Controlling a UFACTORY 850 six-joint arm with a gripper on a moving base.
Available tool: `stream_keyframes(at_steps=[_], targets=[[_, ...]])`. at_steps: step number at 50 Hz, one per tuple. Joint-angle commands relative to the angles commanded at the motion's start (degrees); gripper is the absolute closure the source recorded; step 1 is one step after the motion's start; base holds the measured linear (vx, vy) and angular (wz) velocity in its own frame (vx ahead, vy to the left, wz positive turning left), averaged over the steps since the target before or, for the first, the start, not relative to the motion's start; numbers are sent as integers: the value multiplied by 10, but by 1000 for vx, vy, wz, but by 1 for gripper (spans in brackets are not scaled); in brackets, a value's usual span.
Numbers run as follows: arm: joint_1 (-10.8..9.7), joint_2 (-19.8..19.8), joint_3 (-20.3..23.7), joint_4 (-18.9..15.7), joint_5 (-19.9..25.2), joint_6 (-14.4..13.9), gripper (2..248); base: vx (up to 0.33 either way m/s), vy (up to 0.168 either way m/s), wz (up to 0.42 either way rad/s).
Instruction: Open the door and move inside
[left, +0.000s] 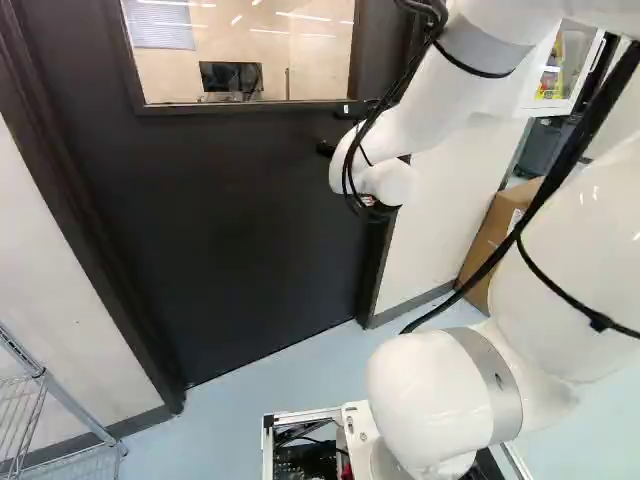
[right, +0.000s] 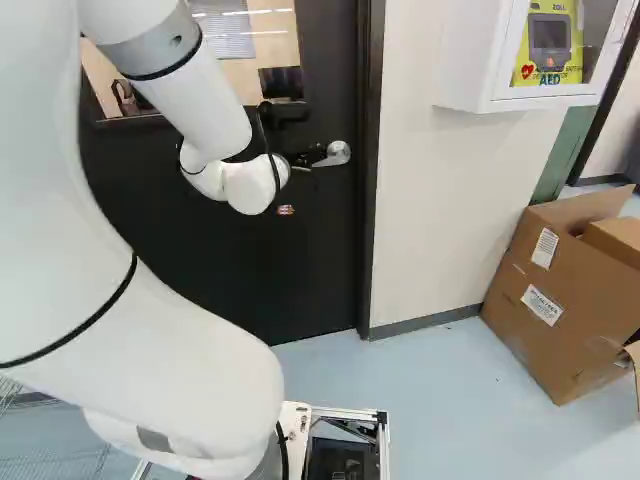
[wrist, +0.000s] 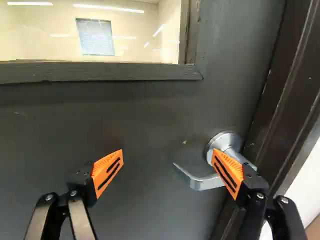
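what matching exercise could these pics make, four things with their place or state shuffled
1. Silver metal lever handle
2. Brown cardboard box
3. White clear-fronted cabinet
4. Black two-fingered hand

A. Standing on the pale blue floor
B. Spread open, gripping nothing
C. On the dark windowed door
D. Fixed to the cream wall

1C, 2A, 3D, 4B

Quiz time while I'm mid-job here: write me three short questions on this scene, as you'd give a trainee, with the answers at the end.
1. True or false: the gripper stands open, with the door handle ungripped.
2. Choose one. The door is: (a) shut (b) half open (c) wide open.
3. Fill in: at the right of the right base view, a cardboard ____ stands on the floor.

Key: 1. True; 2. a; 3. box.
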Motion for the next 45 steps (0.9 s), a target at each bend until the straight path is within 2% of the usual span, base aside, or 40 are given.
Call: stream_keyframes(at_steps=[45], targets=[[2,-60,1,0,0,0,3,0,0,0]])
